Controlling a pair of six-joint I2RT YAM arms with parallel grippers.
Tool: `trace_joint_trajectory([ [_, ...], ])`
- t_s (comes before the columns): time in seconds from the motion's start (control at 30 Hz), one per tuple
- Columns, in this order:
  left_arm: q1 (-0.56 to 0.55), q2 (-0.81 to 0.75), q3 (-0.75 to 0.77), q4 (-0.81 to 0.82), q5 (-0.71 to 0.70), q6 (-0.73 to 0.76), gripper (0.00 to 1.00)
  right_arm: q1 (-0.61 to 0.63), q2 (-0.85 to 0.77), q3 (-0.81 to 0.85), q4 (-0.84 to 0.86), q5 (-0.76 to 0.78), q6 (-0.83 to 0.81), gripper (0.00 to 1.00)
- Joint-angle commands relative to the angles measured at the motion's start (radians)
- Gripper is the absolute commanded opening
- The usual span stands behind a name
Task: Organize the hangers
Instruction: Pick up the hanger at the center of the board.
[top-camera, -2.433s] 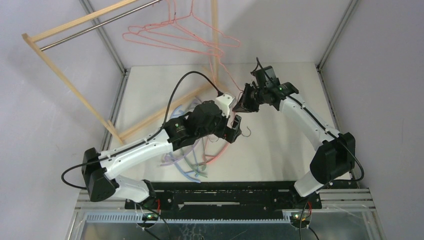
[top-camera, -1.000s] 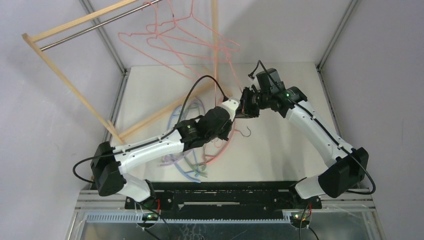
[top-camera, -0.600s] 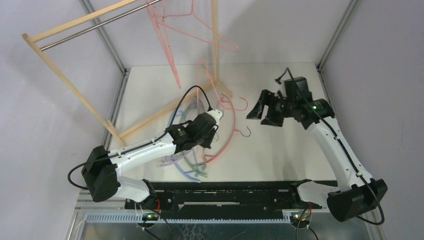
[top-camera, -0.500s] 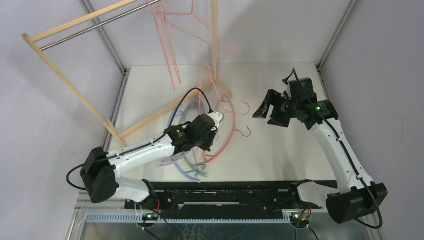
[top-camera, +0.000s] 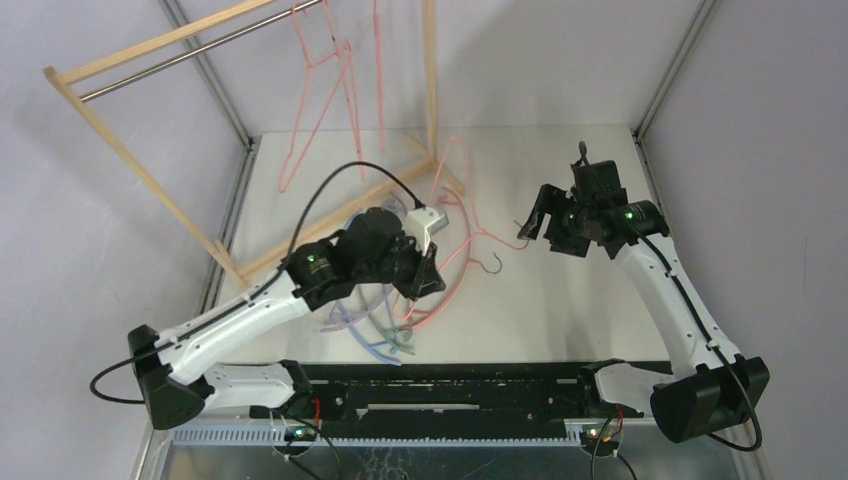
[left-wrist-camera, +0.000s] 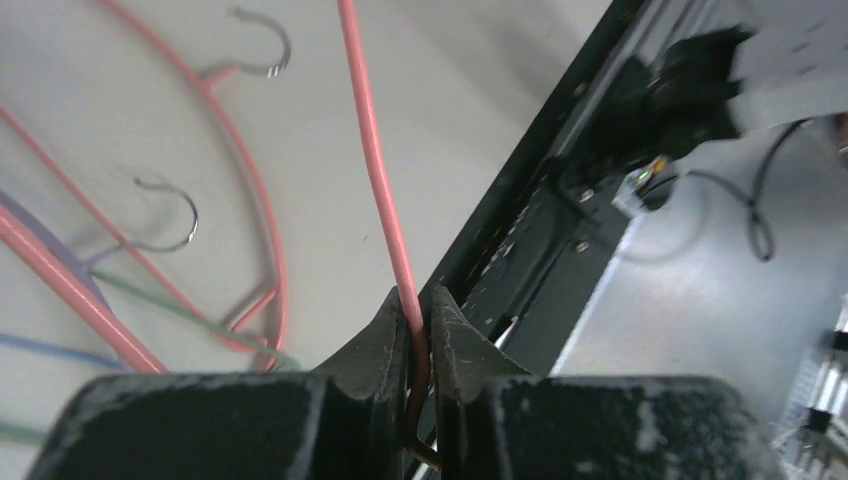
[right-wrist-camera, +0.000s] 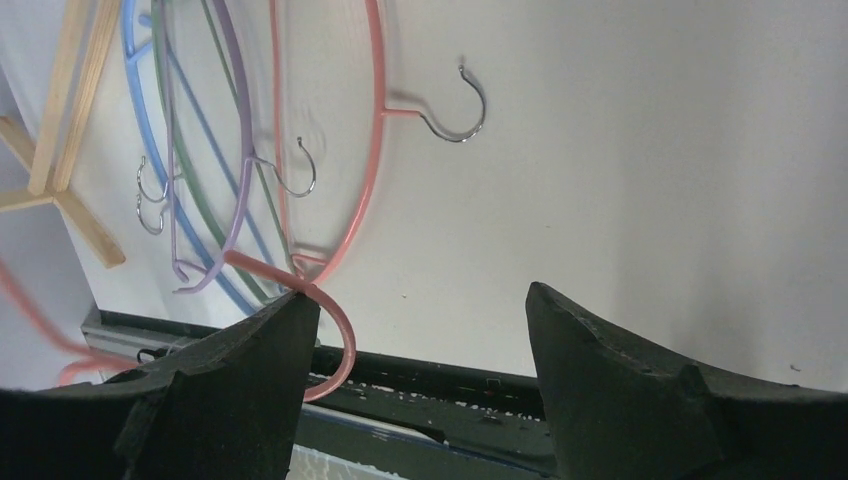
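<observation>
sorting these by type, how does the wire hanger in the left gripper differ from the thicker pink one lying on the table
The wire hanger is bent from pink wire, hook included; the thick pink hanger is a curved bar with a silver metal hook. The wire hanger is pinched in the shut left gripper; the thick pink hanger lies flat on the table, ungripped. Both are pink.

left pincer (left-wrist-camera: 418, 303) | clamped on pink wire hanger (left-wrist-camera: 372, 160) | curved pink hanger (left-wrist-camera: 213, 80) lies beyond
</observation>
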Motion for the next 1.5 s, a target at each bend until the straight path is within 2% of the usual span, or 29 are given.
trace_joint_trajectory([
  [0.0, -0.004, -0.061, 0.184, 0.050, 0.153, -0.027, 0.00, -0.003, -0.001, -0.034, 0.060, 0.035, -0.023, 0.83],
  [0.13, -0.004, -0.044, 0.266, 0.048, 0.294, -0.035, 0.00, -0.002, -0.003, -0.046, 0.080, 0.034, -0.026, 0.83],
  [0.2, -0.004, -0.053, 0.289, 0.056, 0.316, -0.035, 0.00, -0.003, -0.003, -0.045, 0.087, 0.033, -0.024, 0.83],
  [0.33, 0.020, -0.089, 0.344, 0.070, 0.309, -0.042, 0.00, -0.003, -0.003, -0.057, 0.101, 0.030, -0.024, 0.83],
  [0.47, 0.057, -0.114, 0.382, -0.028, 0.174, -0.004, 0.00, -0.006, -0.010, -0.070, 0.112, 0.041, -0.029, 0.83],
  [0.6, 0.063, -0.128, 0.291, -0.062, 0.074, 0.020, 0.00, -0.014, -0.055, -0.072, 0.182, -0.061, -0.060, 0.85],
  [0.67, 0.063, -0.131, 0.214, -0.042, 0.040, 0.009, 0.00, -0.017, -0.074, -0.064, 0.213, -0.113, -0.056, 0.88],
  [0.8, 0.063, -0.130, 0.081, 0.022, -0.002, -0.016, 0.00, -0.031, -0.071, -0.026, 0.266, -0.224, 0.005, 0.89],
  [1.1, 0.063, -0.077, 0.027, 0.031, 0.019, 0.010, 0.00, -0.025, 0.033, 0.060, 0.523, -0.471, 0.172, 0.89],
  [1.27, 0.060, -0.098, 0.042, 0.043, 0.035, 0.006, 0.00, -0.043, 0.025, 0.111, 0.444, -0.325, 0.121, 0.91],
  [1.4, 0.040, -0.124, 0.126, 0.006, 0.087, 0.031, 0.00, -0.081, 0.028, 0.110, 0.393, -0.153, 0.072, 0.93],
  [1.47, 0.033, -0.142, 0.187, -0.024, 0.092, 0.038, 0.00, -0.099, 0.037, 0.107, 0.383, -0.107, 0.054, 0.97],
])
